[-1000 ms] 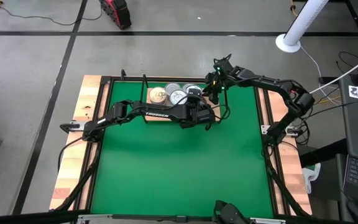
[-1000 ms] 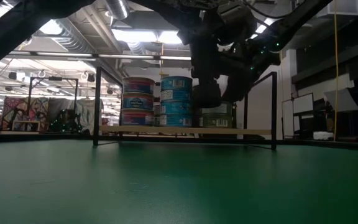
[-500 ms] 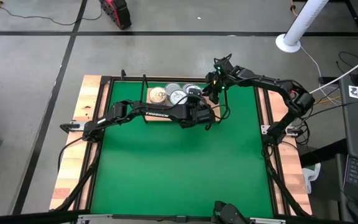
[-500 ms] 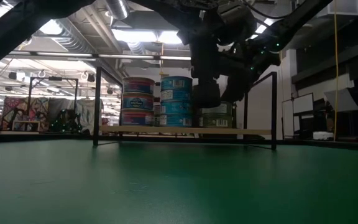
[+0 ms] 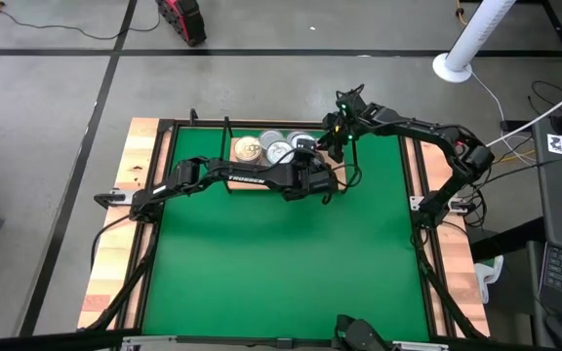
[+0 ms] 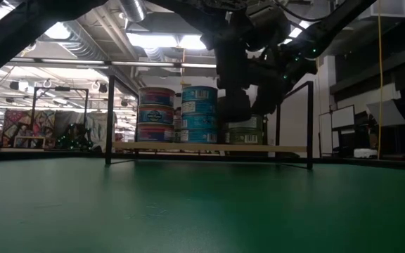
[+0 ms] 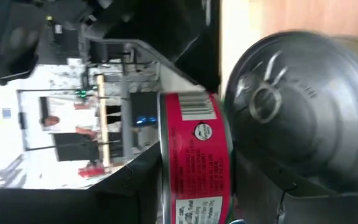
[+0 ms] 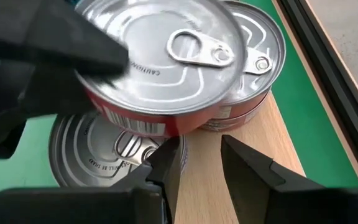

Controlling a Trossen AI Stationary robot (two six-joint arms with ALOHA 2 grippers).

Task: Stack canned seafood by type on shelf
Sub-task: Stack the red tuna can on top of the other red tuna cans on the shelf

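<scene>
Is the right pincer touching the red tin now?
Unclear: in the right wrist view, the right pincer stands open over bare shelf board, with one fingertip right at the red tin's lower edge in the picture.

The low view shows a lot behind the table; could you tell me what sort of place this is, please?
Probably a robotics lab or workshop: exposed ceiling ducts with strip lights, a taped concrete floor, and a green mat framed in black, holding a small shelf of tins.

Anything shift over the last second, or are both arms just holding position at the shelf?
No visible change. The left gripper still holds the red can over the stacks on the shelf, and the right gripper stays beside it with its jaws slightly apart and empty. The stacked cans have not moved.
</scene>
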